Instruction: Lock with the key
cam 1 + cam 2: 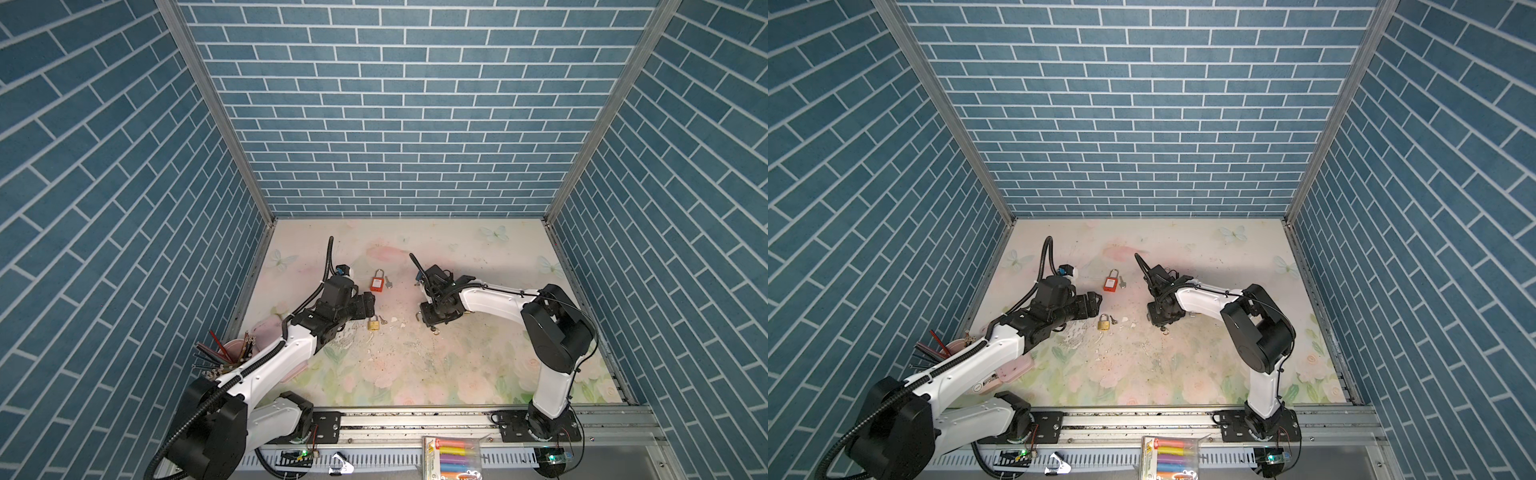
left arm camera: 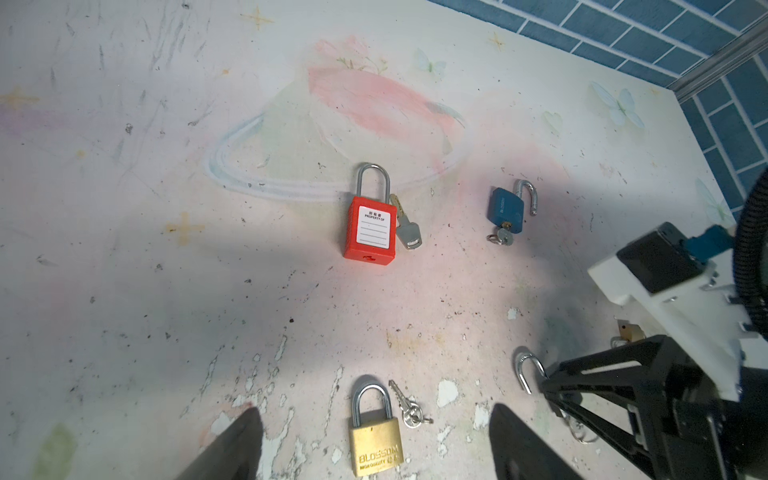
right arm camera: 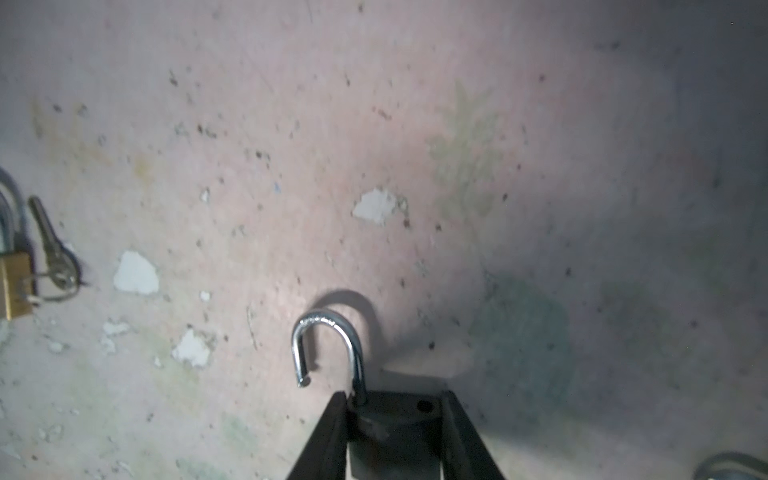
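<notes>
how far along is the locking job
Done: red padlock and brass padlock lie with shackles closed, keys beside them. In hand: right gripper, jaws clamped on a dark padlock whose shackle stands open; left gripper hovers open. Left: that shackle, and the blue padlock, open with its key inserted.

A pink pencil cup stands at the floral mat's left edge, a marker pack off its front.
</notes>
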